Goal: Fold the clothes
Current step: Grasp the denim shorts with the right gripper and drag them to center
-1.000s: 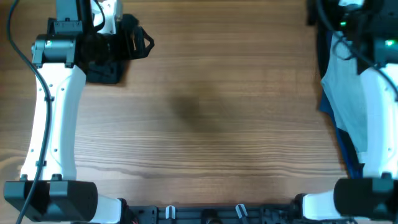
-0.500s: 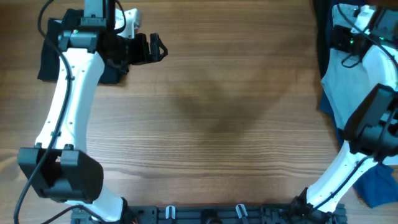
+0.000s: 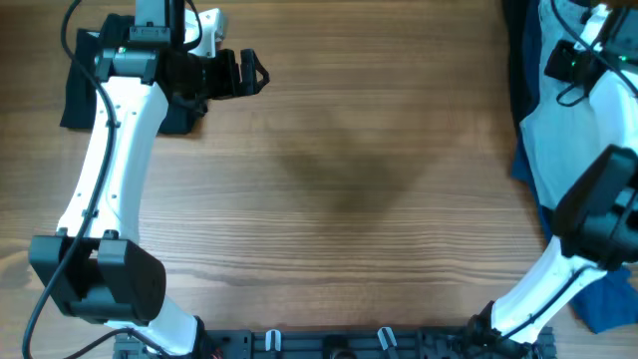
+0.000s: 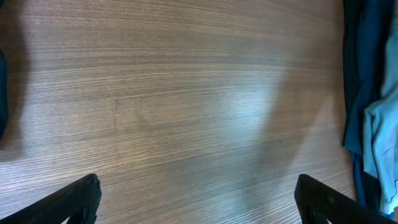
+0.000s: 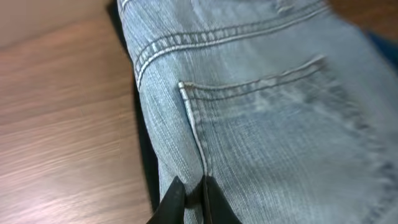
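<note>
The clothes lie in a pile at the table's right edge. On top are pale blue denim shorts (image 3: 533, 140), which fill the right wrist view (image 5: 267, 124) with a stitched back pocket and waistband seam showing. My right gripper (image 5: 189, 190) is shut on a raised fold of the shorts beside the pocket's corner seam. In the overhead view its wrist (image 3: 570, 62) hangs over the pile. My left gripper (image 3: 249, 75) hovers open over bare wood at the upper left, with nothing between its wide-set fingers (image 4: 74, 199).
A black garment (image 3: 80, 85) lies at the far left under the left arm. Dark navy cloth (image 3: 518, 60) borders the pile on its left side, and blue cloth (image 3: 603, 299) shows at the lower right. The same pile appears at the right edge of the left wrist view (image 4: 360, 93).
My right gripper's jaws have closed on the denim fold. Both arms swung out from their starting poses a second ago. The left one has since held still.
</note>
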Robot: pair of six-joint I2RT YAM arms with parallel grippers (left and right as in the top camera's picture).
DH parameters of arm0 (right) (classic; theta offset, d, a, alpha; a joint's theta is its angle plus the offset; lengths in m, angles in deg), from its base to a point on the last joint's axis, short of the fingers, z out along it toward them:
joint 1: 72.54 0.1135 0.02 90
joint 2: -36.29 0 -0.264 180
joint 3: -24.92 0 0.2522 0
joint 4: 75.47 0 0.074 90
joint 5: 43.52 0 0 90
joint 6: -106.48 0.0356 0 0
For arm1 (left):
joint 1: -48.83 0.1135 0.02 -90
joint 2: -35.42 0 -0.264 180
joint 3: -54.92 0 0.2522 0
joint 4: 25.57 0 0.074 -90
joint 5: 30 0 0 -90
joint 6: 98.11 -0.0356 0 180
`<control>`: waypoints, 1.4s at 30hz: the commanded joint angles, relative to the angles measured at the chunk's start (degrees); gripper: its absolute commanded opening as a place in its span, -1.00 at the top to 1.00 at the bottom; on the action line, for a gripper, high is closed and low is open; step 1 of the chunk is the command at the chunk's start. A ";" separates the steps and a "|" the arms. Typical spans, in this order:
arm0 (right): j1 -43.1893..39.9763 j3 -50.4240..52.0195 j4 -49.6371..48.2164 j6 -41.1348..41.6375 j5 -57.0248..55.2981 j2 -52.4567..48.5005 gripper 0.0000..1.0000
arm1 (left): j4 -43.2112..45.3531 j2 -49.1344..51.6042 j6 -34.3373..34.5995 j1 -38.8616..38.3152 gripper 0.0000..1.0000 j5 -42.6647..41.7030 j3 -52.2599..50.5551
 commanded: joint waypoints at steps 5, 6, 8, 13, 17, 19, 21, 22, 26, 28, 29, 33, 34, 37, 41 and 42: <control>22.69 -0.83 7.21 -4.72 12.33 13.73 0.91 | 1.49 -0.26 0.35 -0.24 -1.00 0.11 1.03; 26.23 -0.83 7.89 -4.76 13.00 14.19 0.91 | 1.53 -0.61 0.33 -0.20 -1.00 0.11 1.03; 32.87 -0.83 9.62 -3.82 16.90 17.18 0.92 | 1.53 -1.29 0.31 0.50 -1.00 0.15 1.03; 34.45 -0.81 18.67 -2.80 28.30 21.94 0.91 | 1.75 -1.64 0.33 2.54 -1.00 0.13 1.03; 39.58 -0.81 26.40 -7.58 31.23 22.05 0.91 | 2.43 -1.66 0.33 2.58 -1.00 0.15 1.03; 44.13 -0.83 27.32 -7.96 31.21 22.62 0.91 | 2.67 -2.01 0.33 3.54 -0.99 0.15 1.03; 47.95 -1.20 27.23 -7.96 30.99 23.41 0.91 | 2.51 -2.95 0.35 5.79 -1.00 0.13 1.03; 49.46 -1.44 27.12 -7.82 28.68 23.56 0.91 | 2.38 -3.34 0.35 6.60 -0.99 0.13 1.03; 51.52 -0.11 19.06 -5.90 3.54 20.35 0.91 | 2.36 -4.98 0.57 8.92 -0.99 -0.57 1.03; 50.69 -0.04 13.09 -6.60 3.48 16.55 0.91 | 1.95 -4.96 0.57 8.87 -1.00 -0.55 1.03; 50.23 -0.04 9.88 -6.43 3.48 14.43 0.92 | 1.70 -4.96 0.55 8.87 -1.00 -0.55 1.03; 48.43 -0.37 5.44 -3.76 3.50 11.02 -0.97 | 0.09 -4.96 0.26 8.87 -0.99 -0.50 1.03; 47.71 -1.07 6.64 -0.79 3.74 12.11 -0.99 | -0.44 -4.96 0.09 8.87 -1.00 0.15 1.03; 44.17 -2.27 12.37 6.54 4.87 17.33 -0.99 | 0.50 -4.96 0.09 8.87 -0.99 0.55 1.03; 34.18 -1.92 30.01 13.31 5.05 19.93 -0.99 | 5.38 -4.92 -1.01 8.44 -1.00 0.50 1.03; 31.65 -1.03 33.97 13.73 5.05 19.65 -0.99 | 5.97 -4.87 -2.58 7.98 -0.99 0.52 1.03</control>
